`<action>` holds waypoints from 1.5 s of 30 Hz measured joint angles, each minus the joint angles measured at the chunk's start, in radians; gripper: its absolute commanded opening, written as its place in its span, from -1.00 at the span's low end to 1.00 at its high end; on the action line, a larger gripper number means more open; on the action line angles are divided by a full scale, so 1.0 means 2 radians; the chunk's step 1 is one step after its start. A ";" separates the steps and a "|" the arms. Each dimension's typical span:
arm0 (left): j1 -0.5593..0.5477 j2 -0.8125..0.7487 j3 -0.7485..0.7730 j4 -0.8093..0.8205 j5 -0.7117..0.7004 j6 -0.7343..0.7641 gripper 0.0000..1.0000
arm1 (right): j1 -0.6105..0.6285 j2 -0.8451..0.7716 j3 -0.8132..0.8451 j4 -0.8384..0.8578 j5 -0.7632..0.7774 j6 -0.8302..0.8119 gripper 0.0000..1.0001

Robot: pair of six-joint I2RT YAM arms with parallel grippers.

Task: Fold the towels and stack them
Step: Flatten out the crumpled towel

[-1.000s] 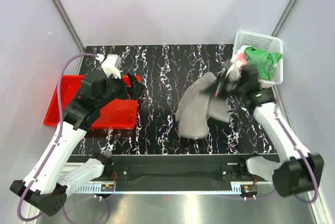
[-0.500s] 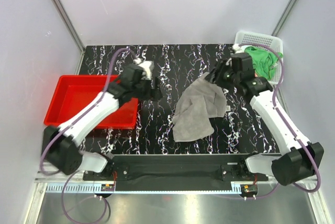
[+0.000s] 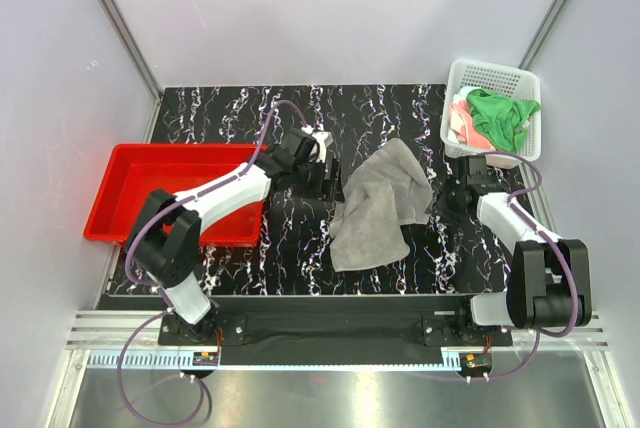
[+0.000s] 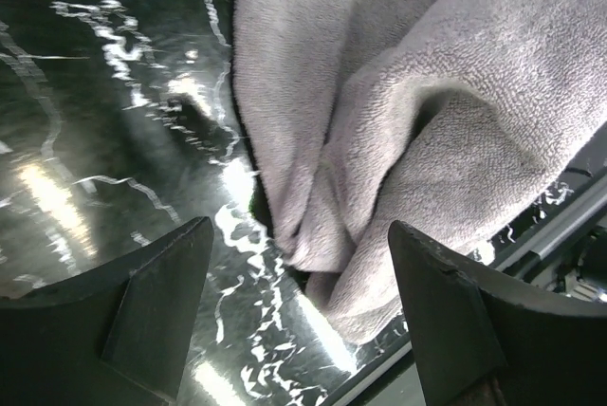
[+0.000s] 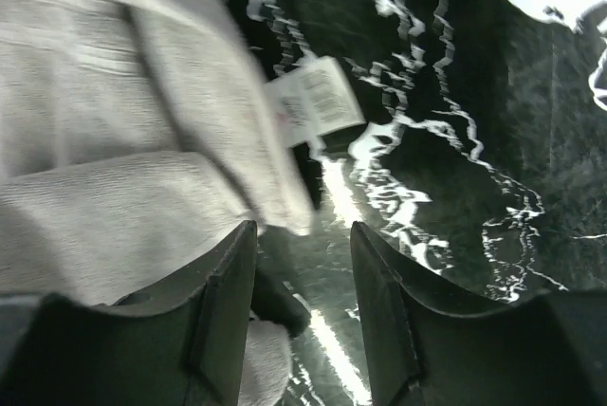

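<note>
Shows the grey towel [image 3: 378,206] crumpled mid-table, unfolded. Leaves the green towel [image 3: 500,116] and pink towel [image 3: 461,120] heaped in the basket [image 3: 492,73] (mint one unseen), with all folding and stacking to do. Has left gripper [image 3: 328,170] and right gripper [image 3: 445,198] flanking the grey cloth, both spread, pinching nothing.

Bright, even light filled my top view, sharp from edge to edge; the crumpled grey terry towel [image 3: 375,208] cast only a thin, soft shadow on the glossy black, white-veined table [image 3: 300,243]. In my left wrist view, white streaks of glare crossed that table. The towel's loops were crisp, while the dark fingers [image 4: 156,302] of my left gripper [image 4: 299,235] were soft and unlit. My right wrist view was dimmer and smeared: the towel and its white sewn-in label [image 5: 318,102] were blurred, and the fingers [image 5: 213,311] of my right gripper [image 5: 302,230] sat in shadow.
</note>
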 measured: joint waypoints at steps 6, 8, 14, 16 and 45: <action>-0.004 0.026 -0.001 0.035 0.038 -0.019 0.57 | -0.014 0.008 -0.032 0.050 -0.028 0.010 0.01; -0.005 0.035 -0.001 0.045 0.050 -0.024 0.46 | -0.014 0.020 -0.038 0.072 -0.039 0.013 -0.08; -0.005 0.045 -0.002 0.053 0.063 -0.037 -0.55 | -0.014 0.039 -0.052 0.110 -0.069 0.027 -0.22; -0.005 0.045 -0.002 0.052 0.064 -0.041 -1.00 | -0.014 0.043 -0.052 0.116 -0.074 0.027 -0.54; 0.115 -0.056 0.065 -0.066 -0.058 0.024 0.28 | 0.170 -0.009 0.137 -0.077 -0.149 -0.069 -1.00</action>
